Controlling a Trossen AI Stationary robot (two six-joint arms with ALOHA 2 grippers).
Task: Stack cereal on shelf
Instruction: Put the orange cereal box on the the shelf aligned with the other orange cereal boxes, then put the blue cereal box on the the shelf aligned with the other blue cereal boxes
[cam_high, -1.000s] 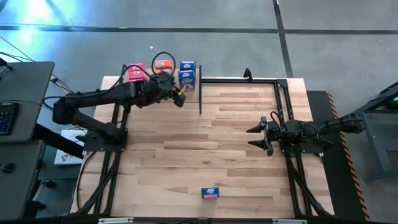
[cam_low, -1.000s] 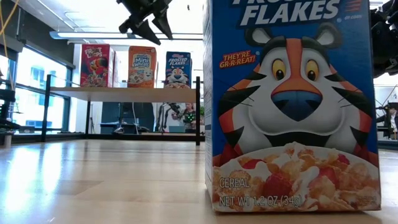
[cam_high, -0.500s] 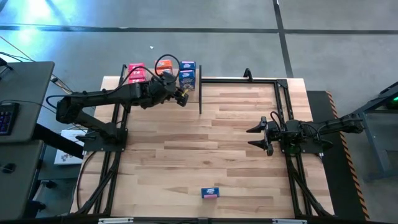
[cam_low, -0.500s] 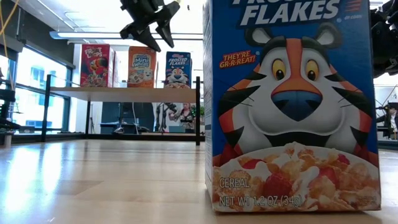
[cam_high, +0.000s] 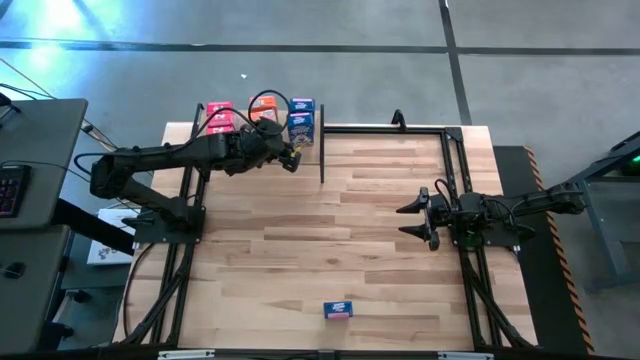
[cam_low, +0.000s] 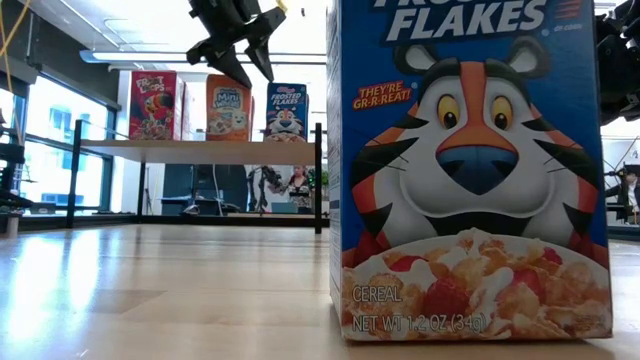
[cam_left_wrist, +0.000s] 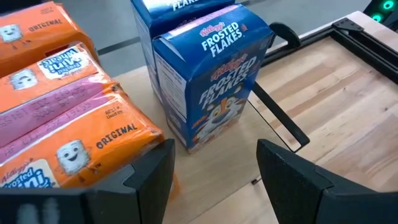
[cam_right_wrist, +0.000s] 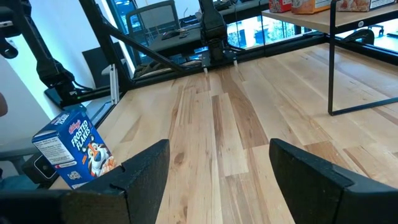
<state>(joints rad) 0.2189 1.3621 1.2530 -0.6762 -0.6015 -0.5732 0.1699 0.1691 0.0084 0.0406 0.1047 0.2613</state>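
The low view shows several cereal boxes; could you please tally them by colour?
Red box: 1
Orange box: 1
Blue boxes: 2, one on the shelf, one close by on the table
Total: 4

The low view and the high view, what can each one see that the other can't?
Only the low view shows the tiger picture on the blue cardboard Frosted Flakes box standing alone.

Only the high view shows the right hand, open over the bare plank tabletop.

Both show the left hand, open and empty, above the light wooden shelf holding the pink-red, orange and blue boxes.
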